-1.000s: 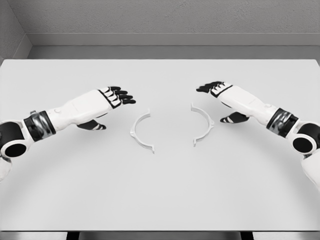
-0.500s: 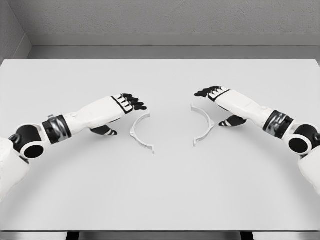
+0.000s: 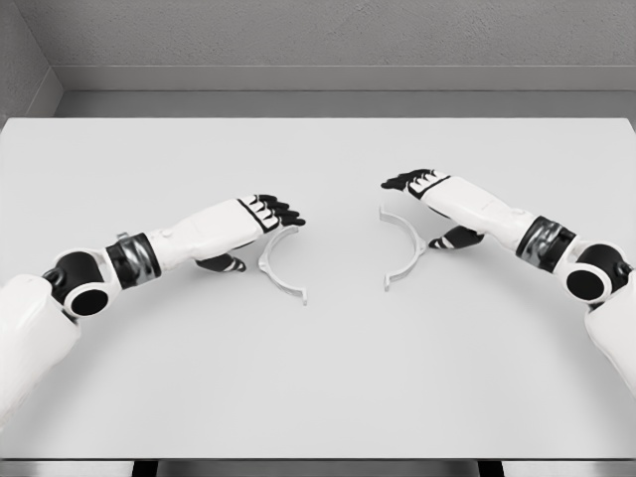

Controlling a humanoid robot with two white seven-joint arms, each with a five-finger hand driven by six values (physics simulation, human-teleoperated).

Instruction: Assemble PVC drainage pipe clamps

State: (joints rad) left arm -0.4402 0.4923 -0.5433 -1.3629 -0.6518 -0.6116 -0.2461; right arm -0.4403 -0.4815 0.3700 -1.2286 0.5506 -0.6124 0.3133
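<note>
You have two white curved plastic clamp halves lying flat near the middle of the pale grey tabletop (image 3: 318,388), apart, their hollow sides facing each other. Your left hand (image 3: 260,216) hovers over the upper end of the left clamp half (image 3: 279,263), fingers stretched forward and relaxed, holding nothing. Your right hand (image 3: 425,186) sits just above the top end of the right clamp half (image 3: 404,248), fingers likewise extended and empty.

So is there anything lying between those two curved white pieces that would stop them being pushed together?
Nothing visible. The left clamp half and the right clamp half face each other across bare table, and each hand hovers at its own piece's outer side.
</note>
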